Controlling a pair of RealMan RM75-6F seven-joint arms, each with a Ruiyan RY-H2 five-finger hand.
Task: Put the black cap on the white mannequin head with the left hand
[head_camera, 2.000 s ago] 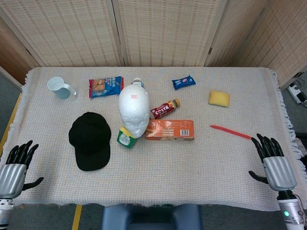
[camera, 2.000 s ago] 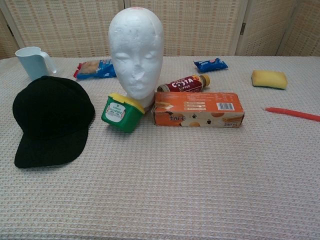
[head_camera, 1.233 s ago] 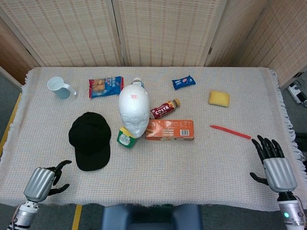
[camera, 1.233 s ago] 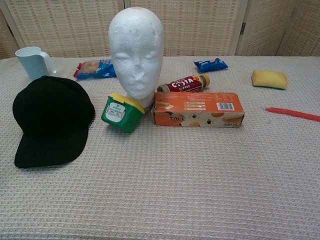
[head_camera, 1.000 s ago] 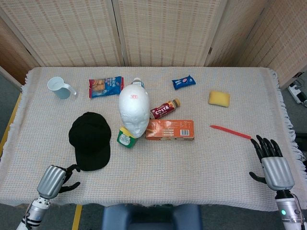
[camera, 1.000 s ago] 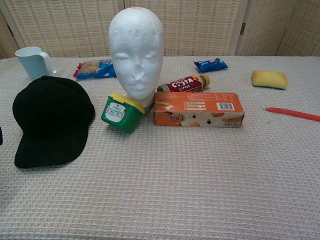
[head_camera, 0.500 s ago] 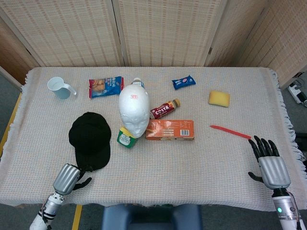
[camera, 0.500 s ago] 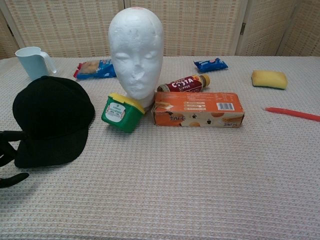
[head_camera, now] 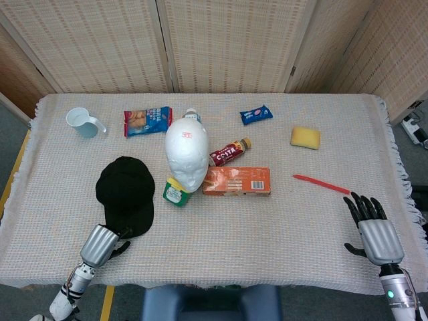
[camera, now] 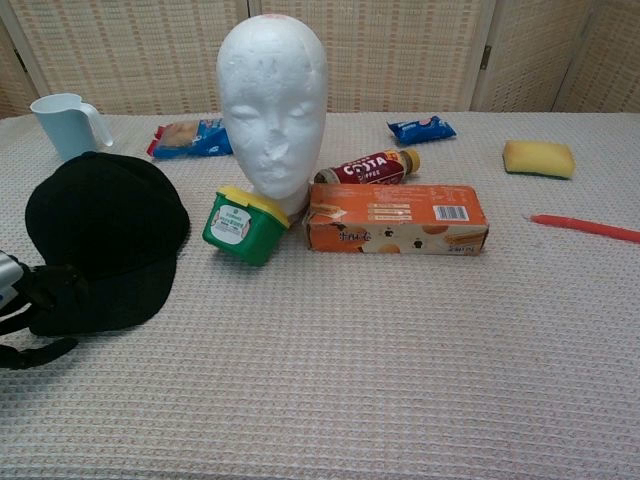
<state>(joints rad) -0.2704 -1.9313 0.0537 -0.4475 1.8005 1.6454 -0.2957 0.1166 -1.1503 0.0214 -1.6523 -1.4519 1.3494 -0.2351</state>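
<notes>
A: Head view, item one: left hand (head_camera: 101,245). Position?

B: At the near brim of the black cap (head_camera: 126,196), fingertips over or against the brim edge. Two seconds ago it lay at the desk's (head_camera: 281,227) left corner, well apart from the cap; it has since travelled in along the front edge. Chest view shows the same hand (camera: 22,305) entering at the left border, dark fingers on the brim, thumb low on the cloth.

A: Grip status?

B: Fingers partly curled toward the brim. Whether they have pinched it, I cannot tell; the cap lies flat and has not shifted.

A: Item two: white mannequin head (head_camera: 186,155).

B: Upright mid-desk, just right of the cap, bare. A green tub (head_camera: 175,192) leans at its base; an orange box (head_camera: 237,180) sits beside it.

A: Item three: right hand (head_camera: 373,231).

B: Near the right front edge, fingers spread, holding nothing; barely moved.

A: Task standing?

B: Approach looks complete, grasp likely beginning. Lifting and seating the cap on the head remain. Judged risk: the tub and box crowd the head's base, so the cap should go in from above.
</notes>
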